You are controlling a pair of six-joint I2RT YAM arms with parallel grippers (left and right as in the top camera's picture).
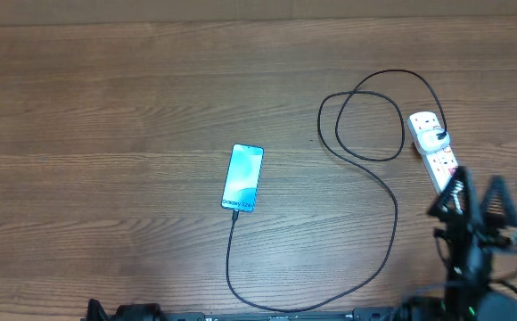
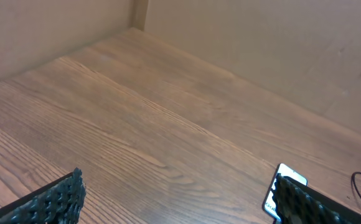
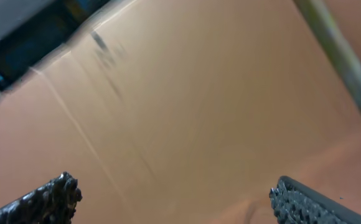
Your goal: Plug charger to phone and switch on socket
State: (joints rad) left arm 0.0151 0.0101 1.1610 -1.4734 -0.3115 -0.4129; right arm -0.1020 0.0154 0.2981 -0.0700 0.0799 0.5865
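The phone lies in the middle of the table, screen lit blue. The black charger cable runs from the phone's lower end, loops along the front edge and up to a white adapter in the white power strip at the right. My right gripper is open and empty, above the strip's near end. Its wrist view shows a blurred brown wall. My left gripper is open and empty at the front edge; its wrist view shows the phone behind its right finger.
A brown cardboard wall stands along the back and left of the wooden table. The cable forms a loose loop left of the power strip.
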